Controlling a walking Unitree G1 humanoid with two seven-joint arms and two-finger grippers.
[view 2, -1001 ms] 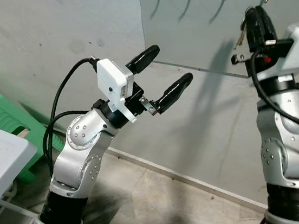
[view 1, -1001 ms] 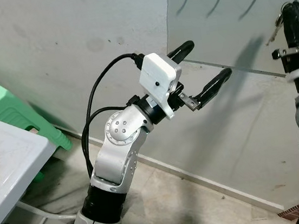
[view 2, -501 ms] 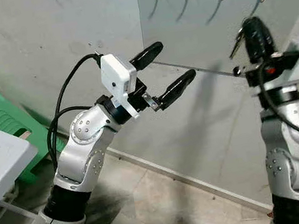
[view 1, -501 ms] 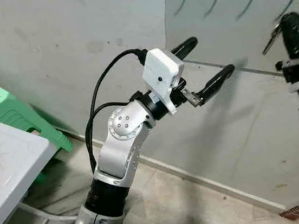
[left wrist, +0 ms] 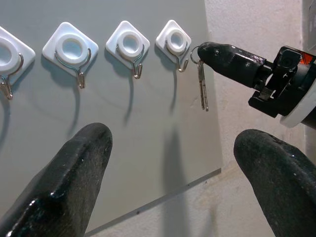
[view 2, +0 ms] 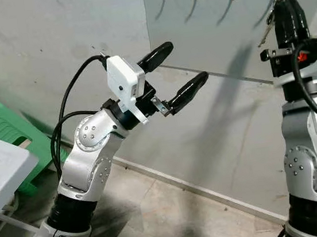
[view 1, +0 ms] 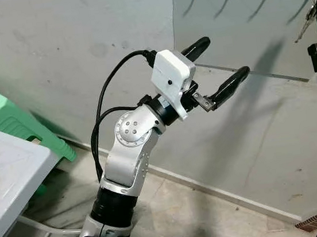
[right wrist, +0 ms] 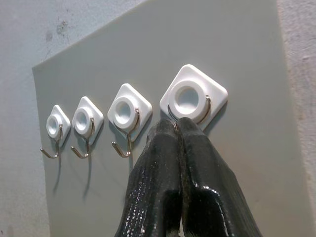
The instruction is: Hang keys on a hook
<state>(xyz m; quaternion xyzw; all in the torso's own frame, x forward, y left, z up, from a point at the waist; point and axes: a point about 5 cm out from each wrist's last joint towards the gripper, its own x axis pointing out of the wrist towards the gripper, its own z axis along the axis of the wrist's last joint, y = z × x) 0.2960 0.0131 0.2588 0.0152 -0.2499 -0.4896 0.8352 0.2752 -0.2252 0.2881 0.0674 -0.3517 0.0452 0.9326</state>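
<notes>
**Keys raised to the end hook**

Compared with a second ago, the right gripper (view 2: 285, 3) has been lifted higher along the grey panel (view 2: 206, 37), so that its fingertips are now just under the white-based hook (right wrist: 193, 101) at the panel's right end. The keys (left wrist: 202, 89) are held by their ring at the gripper's closed tips and hang straight down, close beside that hook; whether the ring touches the wire cannot be told. The left gripper (view 1: 216, 64) is kept raised in front of the panel's lower edge, its fingers spread wide apart with nothing between them, much as before.

Four hooks on white diamond-shaped bases are seen in a row near the panel's top edge. The panel is mounted on a rough grey wall. A white surface (view 1: 4, 178) stands at the left, with a green plastic stool (view 1: 8, 116) behind it against the wall. The floor (view 1: 182, 214) is laid with pale tiles. No readable writing is seen.
</notes>
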